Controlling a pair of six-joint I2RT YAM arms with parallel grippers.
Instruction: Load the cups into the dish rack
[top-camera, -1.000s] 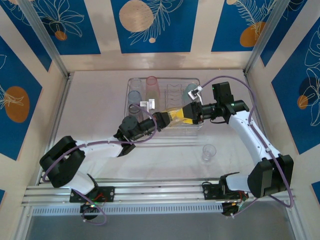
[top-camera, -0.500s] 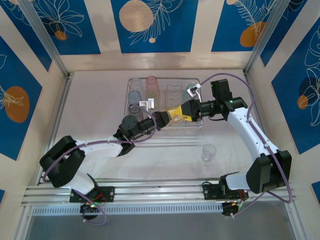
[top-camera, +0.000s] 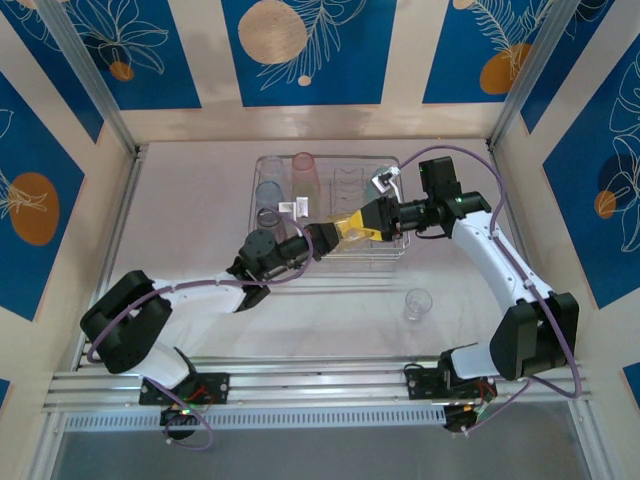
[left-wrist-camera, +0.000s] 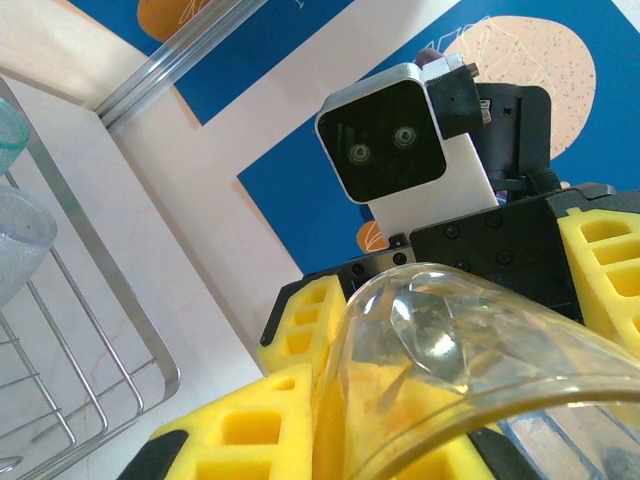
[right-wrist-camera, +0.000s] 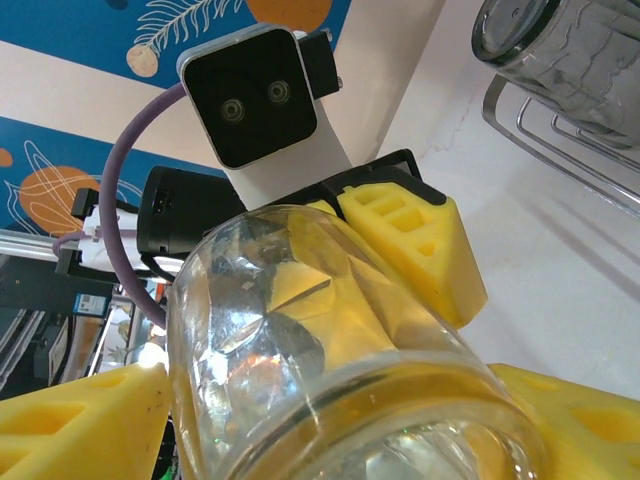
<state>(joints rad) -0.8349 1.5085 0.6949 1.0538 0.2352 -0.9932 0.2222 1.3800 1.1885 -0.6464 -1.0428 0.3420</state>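
Note:
A clear cup (top-camera: 350, 228) hangs on its side above the front edge of the dish rack (top-camera: 398, 248), between the two grippers. My left gripper (top-camera: 330, 237) is shut on the cup's rim wall (left-wrist-camera: 470, 340), one yellow finger (left-wrist-camera: 250, 435) outside and one inside. My right gripper (right-wrist-camera: 340, 440) straddles the cup's base (right-wrist-camera: 330, 380), its fingers (right-wrist-camera: 80, 420) close against both sides; I cannot tell if they touch. In the rack stand a pink cup (top-camera: 303, 170), a bluish cup (top-camera: 268, 195) and a grey cup (top-camera: 270, 218). Another clear cup (top-camera: 417, 303) stands on the table.
The rack's wire rim (left-wrist-camera: 130, 320) passes just below and left of the held cup. A smoky grey cup (right-wrist-camera: 570, 50) sits in the rack beyond the left gripper. Walls close the table at the back and both sides.
The right gripper has moved a little toward the back and its jaws have narrowed. The left arm and the cup have stayed put.

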